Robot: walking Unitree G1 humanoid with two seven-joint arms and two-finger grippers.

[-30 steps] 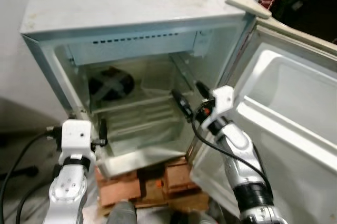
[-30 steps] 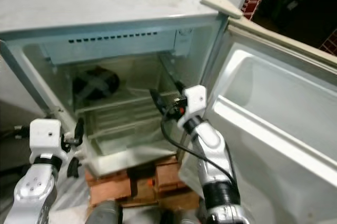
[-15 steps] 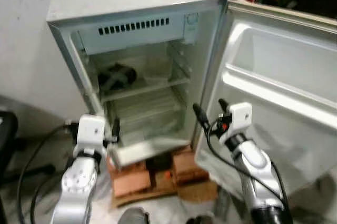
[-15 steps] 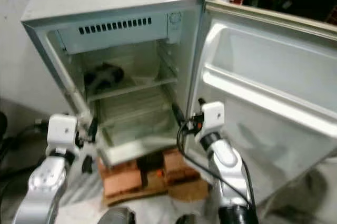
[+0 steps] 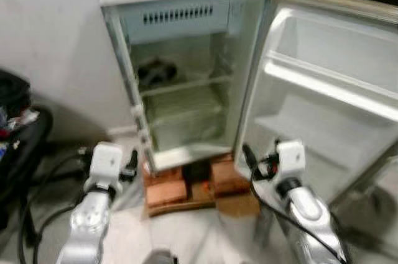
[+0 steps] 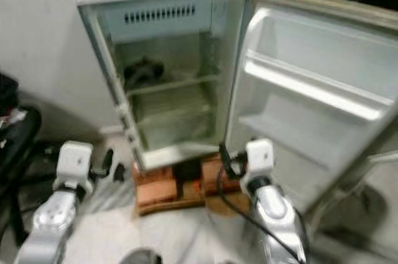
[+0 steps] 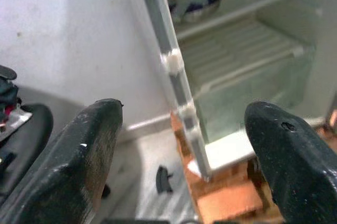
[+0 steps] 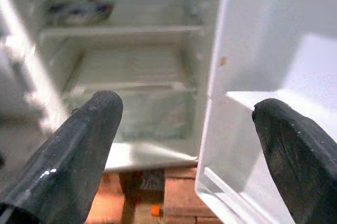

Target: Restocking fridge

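- The fridge (image 5: 186,71) was a small, pale unit standing against a light wall, set on a low stack of reddish bricks (image 5: 193,186) on the floor.
- Its door (image 5: 323,90) stood swung wide to the right, the white inner lining showing two moulded door shelves, one above the other.
- Inside, a vented panel (image 5: 177,15) ran across the top of the cabinet, with shelves below it.
- A dark item (image 5: 155,71) lay on the upper shelf toward the far left; in the left wrist view it (image 7: 192,2) looked dark blue with pale and reddish parts, but what it was could not be told.
- The lower shelf and the bottom tray (image 8: 137,108) looked pale and translucent.
- The left gripper (image 5: 130,163) hung low at the near left, in front of the fridge's left edge; its fingers (image 7: 92,150) were spread wide with nothing between them.
- The right gripper (image 5: 249,157) hung low at the near right, just in front of the gap between the cabinet and the open door; its fingers (image 8: 79,155) were likewise spread wide and held nothing.
- A black object (image 5: 18,127) sat at the far left of the scene, cut off by the frame edge, with the left arm's dark cables (image 5: 37,214) hanging beside it.
- Both head views were soft with blur, so fine detail on the shelves and floor was hard to read.
- A small dark piece (image 7: 163,179) lay on the floor near the fridge's left foot; its kind could not be made out.
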